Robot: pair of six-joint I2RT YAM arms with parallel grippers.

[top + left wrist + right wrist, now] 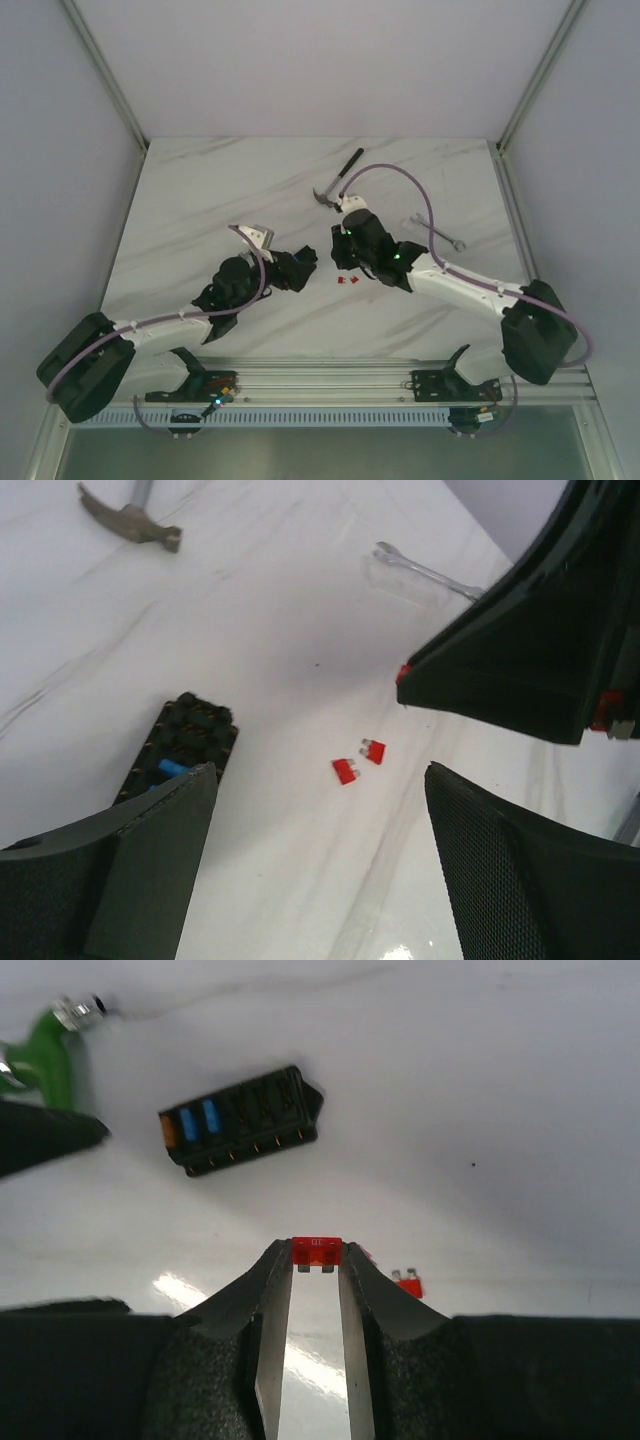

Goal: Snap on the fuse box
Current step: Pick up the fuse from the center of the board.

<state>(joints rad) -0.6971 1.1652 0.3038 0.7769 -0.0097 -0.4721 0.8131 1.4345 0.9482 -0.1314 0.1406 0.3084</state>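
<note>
Midway between the counter's (pixel 480 1080) side edges, right end effector (pixel 315 1262) pinches red fuse (pixel 316 1249); align squarely over fuse box (pixel 240 1120), press straight.

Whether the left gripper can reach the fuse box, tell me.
Probably yes: the open left gripper has the fuse box lying uncovered right by its finger; the right gripper, pinching a red fuse, hangs apart.

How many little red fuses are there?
3 red fuses: one pinched in the right gripper, two side by side on the table. Others may be hidden.
</note>
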